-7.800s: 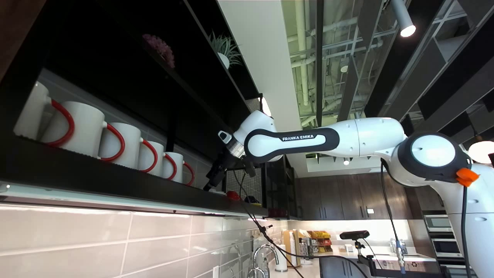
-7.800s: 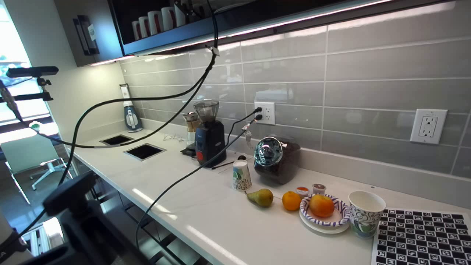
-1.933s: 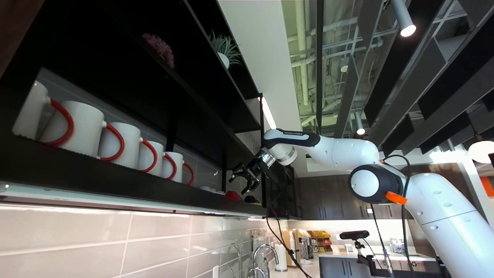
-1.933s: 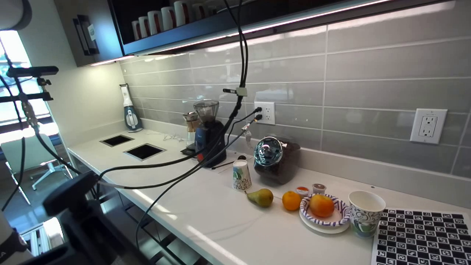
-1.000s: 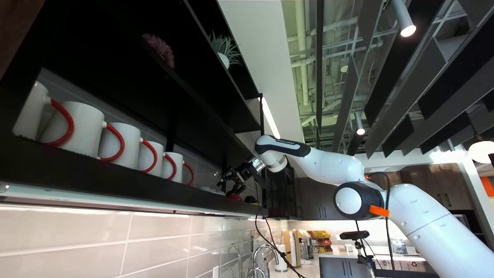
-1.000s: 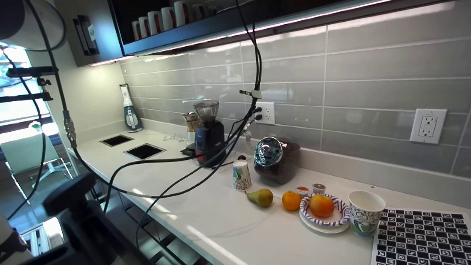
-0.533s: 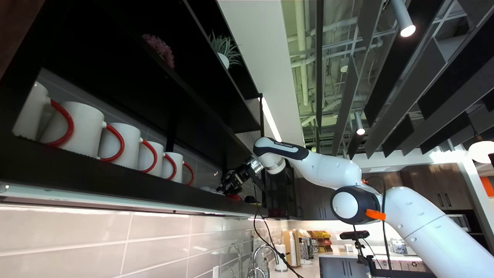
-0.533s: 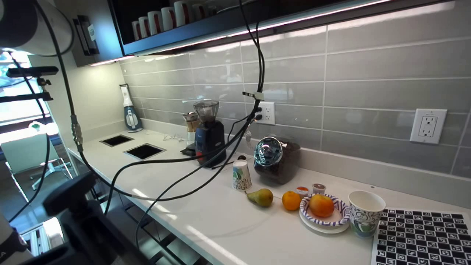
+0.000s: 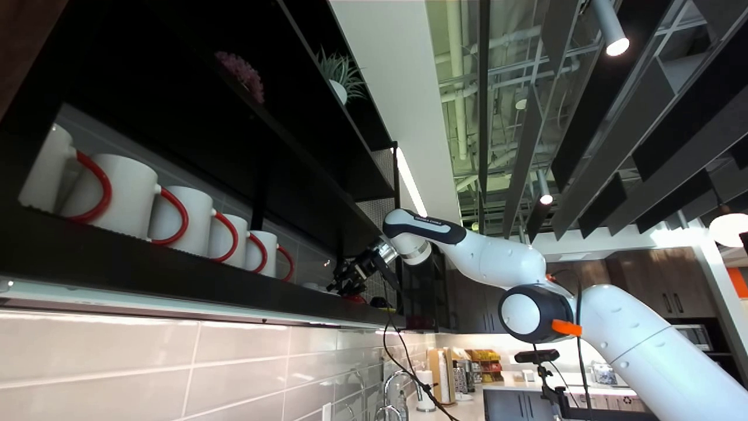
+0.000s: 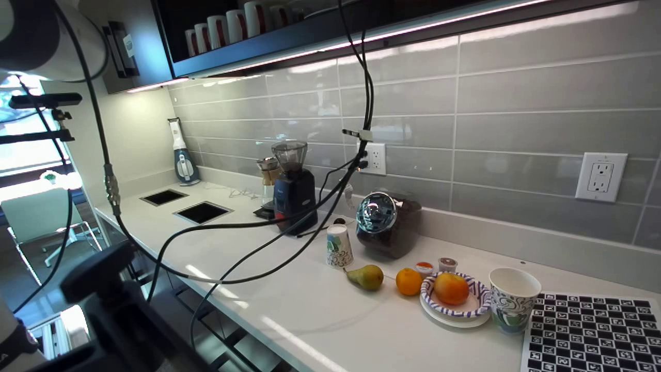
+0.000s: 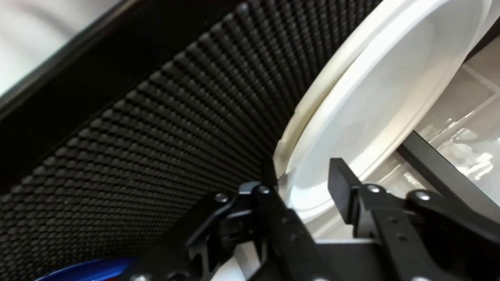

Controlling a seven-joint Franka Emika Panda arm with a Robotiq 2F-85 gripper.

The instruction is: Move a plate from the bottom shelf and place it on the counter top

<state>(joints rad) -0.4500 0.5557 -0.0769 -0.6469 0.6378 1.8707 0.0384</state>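
Note:
In the wrist view a white round plate [image 11: 394,82] rests at a tilt above the ribbed black mat of the bottom shelf [image 11: 164,156], with a second cream rim [image 11: 308,105] tucked under it. My gripper [image 11: 304,173] is partly open at the near rim. The left finger stands at the mat side of the two rims, the right finger in front of the plate's face, with a gap showing. In an exterior view the gripper [image 9: 339,285] reaches into the shelf, beside a pale sliver of plate [image 9: 312,286]. The white counter top [image 10: 289,310] lies below.
White mugs with red handles [image 9: 125,193] line the same shelf. A red object [image 9: 353,299] sits by the gripper; a blue rim [image 11: 90,271] shows below it in the wrist view. Another shelf [image 9: 304,164] hangs above. Loose cables [image 10: 367,98] droop before the wall. Fruit in a patterned bowl [image 10: 480,294] stands on the counter.
Over the last second the jaws have come closer together and the arm has lowered slightly. Before that the gripper moved from outside the shelf in toward the plates. The plate looks unmoved.

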